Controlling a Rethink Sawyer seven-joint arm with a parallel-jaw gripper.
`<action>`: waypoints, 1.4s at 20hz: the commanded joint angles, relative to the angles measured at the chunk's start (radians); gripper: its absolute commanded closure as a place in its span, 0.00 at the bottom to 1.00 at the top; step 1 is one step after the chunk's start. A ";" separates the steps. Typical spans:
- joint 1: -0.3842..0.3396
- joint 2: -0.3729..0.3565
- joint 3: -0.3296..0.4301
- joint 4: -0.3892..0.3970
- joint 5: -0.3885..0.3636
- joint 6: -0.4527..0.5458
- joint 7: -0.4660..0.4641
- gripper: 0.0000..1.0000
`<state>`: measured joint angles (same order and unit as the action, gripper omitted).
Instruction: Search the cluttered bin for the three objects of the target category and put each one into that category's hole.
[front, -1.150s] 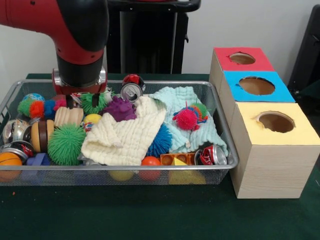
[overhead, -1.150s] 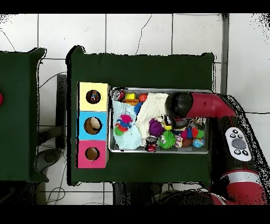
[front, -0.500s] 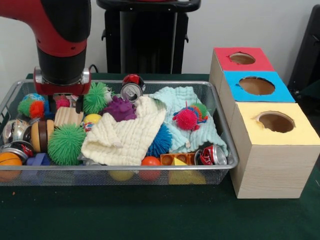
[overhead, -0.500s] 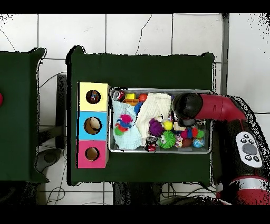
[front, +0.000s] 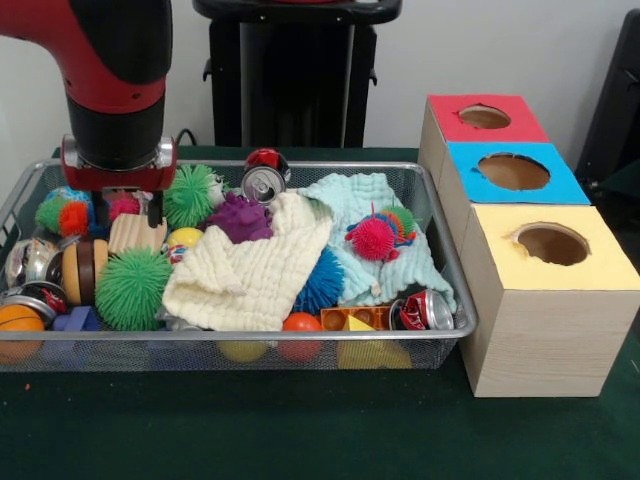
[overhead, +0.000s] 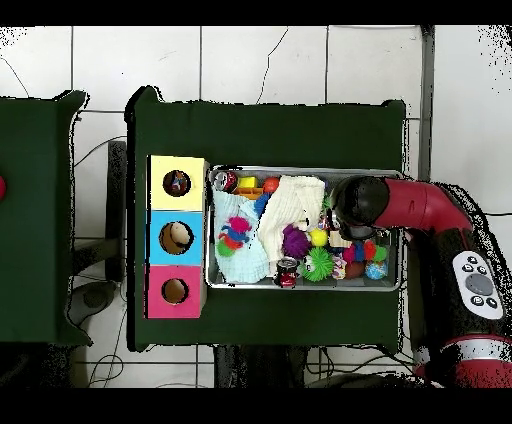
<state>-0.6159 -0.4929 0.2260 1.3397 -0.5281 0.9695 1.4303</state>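
I cannot tell the target category from these views, so I log the bin contents as found. The wire bin (front: 440, 262) sits left of centre in the front view, packed full. In its middle a cream cloth (front: 250, 270) lies draped over other items, with a pale blue-green cloth (front: 365, 215) beside it to the right. A pink spiky ball (front: 372, 238) rests on the blue-green cloth. A purple spiky toy (front: 240, 217) lies at the cream cloth's upper edge, and a crushed can (front: 263, 183) stands just behind it. A second crushed can (front: 428, 310) lies in the bin's lower right corner. At lower left I note a large green spiky ball (front: 132, 288), a wooden block (front: 137, 233) above it, and an orange ball (front: 19, 325) against the left front corner.

The gripper (front: 135, 208) hangs over the bin's upper left area, just above the wooden block and beside a smaller green spiky ball (front: 190, 195). Its fingers are spread open, and I see nothing held.

To the right of the bin stands the wooden box (front: 540, 330), with a red hole (front: 484, 117) at the back, a blue hole (front: 513, 171) in the middle and a yellow hole (front: 552, 244) nearest the frame's lower right. In the overhead view the red arm (overhead: 420, 205) enters from the right.
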 joint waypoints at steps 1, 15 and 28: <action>-0.030 0.032 0.101 0.110 0.019 -0.074 -0.099 0.00; -0.039 0.061 0.097 0.151 -0.002 -0.181 -0.068 0.00; -0.055 0.112 0.120 0.151 0.013 -0.166 -0.084 0.00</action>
<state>-0.6588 -0.4407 0.2611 1.4129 -0.5265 0.8117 1.4303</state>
